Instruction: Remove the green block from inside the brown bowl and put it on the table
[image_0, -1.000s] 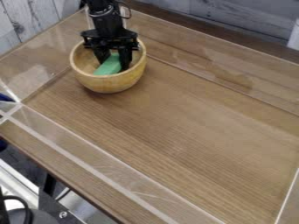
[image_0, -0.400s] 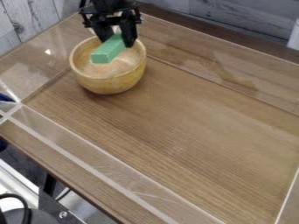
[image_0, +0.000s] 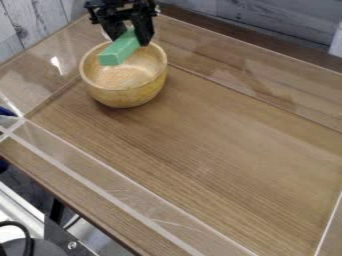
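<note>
"Camera view, nearest first: what is edging this side?"

"Clear plastic edging (image_0: 104, 188) is running along the near left, presumably serving as a barrier. Beyond it, the brown table (image_0: 221, 150) is stretching out to the right of the bowl, offering bare wood as a likely setting-down place."

"And the bowl?"

"The brown bowl (image_0: 124, 97) is sitting upright on the tabletop toward the far left, its mouth facing up, so the arm is probably working from above to avoid pushing against the walls."

"Where is the green block going?"

"The green block (image_0: 119, 51) is hanging at a tilt over the bowl's far left part, its free end slanting down toward us. I can't tell exactly how high it is sitting over the rim."

"What is holding it?"

"The black gripper (image_0: 130, 32), farthest back, is pinching its upper end. The fingers are closing only as far as the block is allowing, leaving the lower end free, which should be helping a table placement. Lowering too soon would be risking a knock against the rim."
</note>
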